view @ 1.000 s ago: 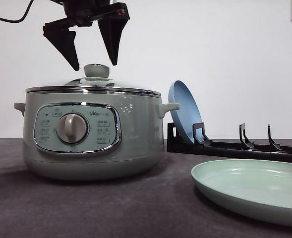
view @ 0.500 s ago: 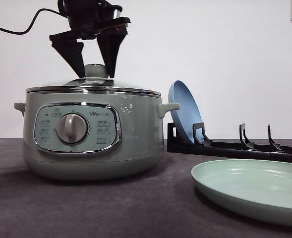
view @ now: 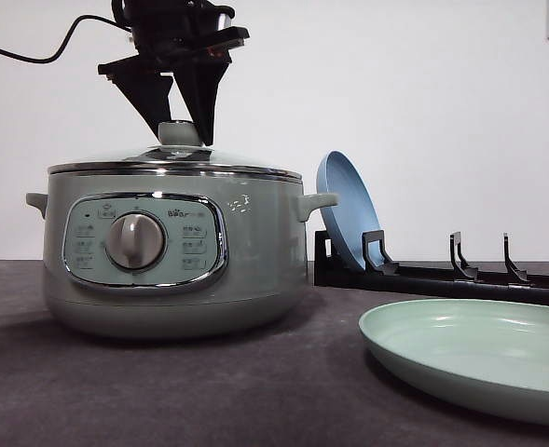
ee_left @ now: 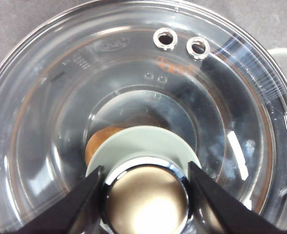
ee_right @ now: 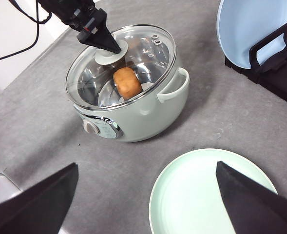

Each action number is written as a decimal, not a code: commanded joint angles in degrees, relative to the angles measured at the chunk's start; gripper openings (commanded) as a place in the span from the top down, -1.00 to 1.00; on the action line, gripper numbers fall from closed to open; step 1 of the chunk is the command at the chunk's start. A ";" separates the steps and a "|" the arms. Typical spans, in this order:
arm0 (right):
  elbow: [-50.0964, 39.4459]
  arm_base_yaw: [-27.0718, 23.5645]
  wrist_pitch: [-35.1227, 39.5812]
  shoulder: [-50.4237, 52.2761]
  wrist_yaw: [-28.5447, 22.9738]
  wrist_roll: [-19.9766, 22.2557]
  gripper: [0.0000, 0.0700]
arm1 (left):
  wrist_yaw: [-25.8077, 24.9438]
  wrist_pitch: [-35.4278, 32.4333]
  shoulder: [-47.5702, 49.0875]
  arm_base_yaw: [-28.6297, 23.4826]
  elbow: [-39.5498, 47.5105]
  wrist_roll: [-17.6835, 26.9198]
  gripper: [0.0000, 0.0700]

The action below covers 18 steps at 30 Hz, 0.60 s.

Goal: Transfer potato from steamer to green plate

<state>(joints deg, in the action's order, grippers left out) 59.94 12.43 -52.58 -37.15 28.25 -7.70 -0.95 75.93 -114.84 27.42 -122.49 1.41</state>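
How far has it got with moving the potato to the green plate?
Early stage. Nothing is moved: the potato sits inside the steamer under the glass lid. In hand: the left end effector straddles the lid knob. Left: lift the lid, carry the potato to the bare green plate.

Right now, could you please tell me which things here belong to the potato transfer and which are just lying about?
In the job:
potato
steamer
lid
green plate
left end effector, around the lid's knob

Lying about:
blue plate
black rack
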 commanded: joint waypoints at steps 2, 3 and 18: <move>0.83 0.24 0.28 -0.17 -0.20 0.67 -0.64 | 0.33 1.51 -1.11 0.01 -3.71 -0.82 1.00; 0.83 0.24 0.28 -0.17 -0.20 0.68 -0.64 | 0.33 1.89 -1.08 0.01 -4.71 -0.83 1.00; 0.83 0.24 -0.30 -0.17 -0.13 0.61 -0.64 | 0.36 6.74 3.04 -0.04 -17.33 -1.92 1.00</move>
<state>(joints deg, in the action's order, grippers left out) 59.94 12.43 -53.14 -37.15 28.25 -7.70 -0.58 81.10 -113.71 27.11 -136.81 0.03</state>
